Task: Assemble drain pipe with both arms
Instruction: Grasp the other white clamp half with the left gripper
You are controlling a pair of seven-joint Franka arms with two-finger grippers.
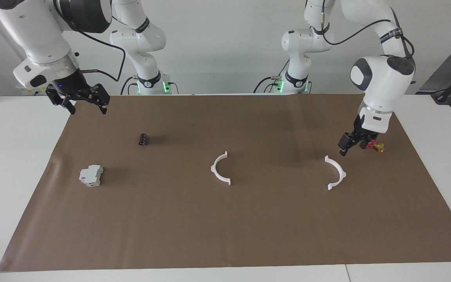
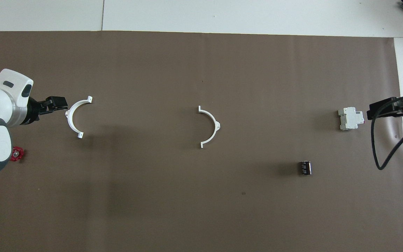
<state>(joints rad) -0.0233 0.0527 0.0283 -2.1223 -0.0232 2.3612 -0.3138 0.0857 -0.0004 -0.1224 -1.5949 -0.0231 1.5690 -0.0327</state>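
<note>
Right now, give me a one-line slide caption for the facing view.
Two white arcs lie apart on brown paper; left claw hangs low by one, right claw waits raised.

My left gripper [image 2: 56, 104] hangs by one white arc [image 2: 74, 117] near the left arm's end of the table. The other arc [image 2: 211, 126] lies mid-table. My right gripper [image 2: 380, 110] hangs beside a white block [image 2: 350, 118].
</note>
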